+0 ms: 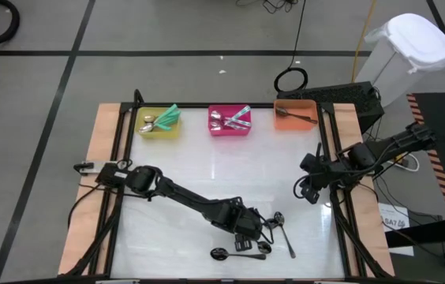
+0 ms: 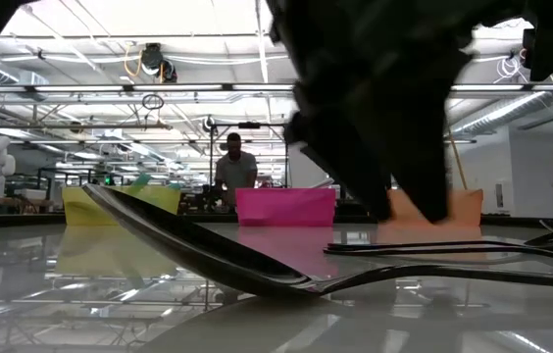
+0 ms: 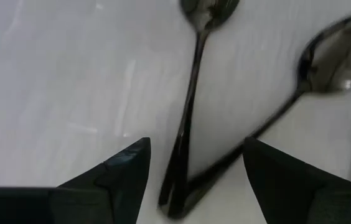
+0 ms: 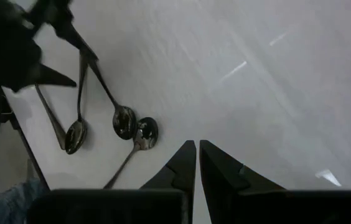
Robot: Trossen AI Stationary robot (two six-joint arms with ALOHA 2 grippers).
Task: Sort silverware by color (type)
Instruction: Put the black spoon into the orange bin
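Observation:
Several dark grey-black spoons [image 1: 279, 221] lie flat on the white table near its front edge. My left gripper [image 3: 197, 143] hangs low over them, open and pointing steeply down. Its fingers stand on either side of the crossed handle ends of two dark spoons [image 3: 185, 149], and I see no touch. In the high view it is at the front centre [image 1: 252, 233]. My right gripper [image 4: 197, 146] is shut on nothing above the table's right side [image 1: 308, 193]. Teal-handled spoons [image 1: 166, 117] lie in the yellow bin, silver spoons [image 1: 234, 118] in the pink bin, and one dark spoon [image 1: 295, 117] in the orange bin.
The yellow bin [image 1: 145, 130], pink bin [image 1: 221, 132] and orange bin [image 1: 282, 125] stand in a row along the far edge. One dark spoon [image 2: 208, 257] lies right in front of the low camera. A person [image 2: 235, 167] stands in the room beyond the table.

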